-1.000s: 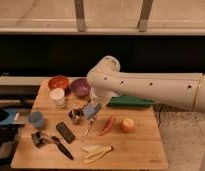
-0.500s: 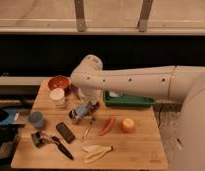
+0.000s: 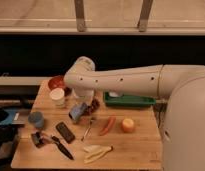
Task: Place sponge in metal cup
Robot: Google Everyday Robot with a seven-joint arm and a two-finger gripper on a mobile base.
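Wood tabletop (image 3: 138, 142) is carrying everything, and going from the left: a round blue cup (image 3: 36, 119) is sitting at nine o'clock, with a black-handled tool (image 3: 57, 145) lying below it toward seven. A white cylindrical cup (image 3: 57, 97) is standing at ten, a red bowl (image 3: 57, 82) just behind it. A black rectangular remote-like bar (image 3: 65, 132) is lying nearer centre.

The two-finger gripper (image 3: 82, 111) is hanging low over the middle of the board, and the small flat blue-grey sponge (image 3: 78, 112) is sitting right at its tip, tilted and seemingly lifted; whether the gripper is clamping it I cannot tell. The small shiny metal cup is not showing clearly; the dark object (image 3: 94, 105) just at the sponge's two o'clock is something else, the cup being hidden under the sponge.

Further right, a red pepper (image 3: 108, 125) and an orange fruit (image 3: 128, 125) are lying at four o'clock, a green tray (image 3: 129, 101) at two, and pale peel strips (image 3: 96, 151) at six.

The sponge is probably handling as light, soft and compressible, not slippery; pinching across its short faces near mid-length looks best, so it is folding little while entering the narrow cup.
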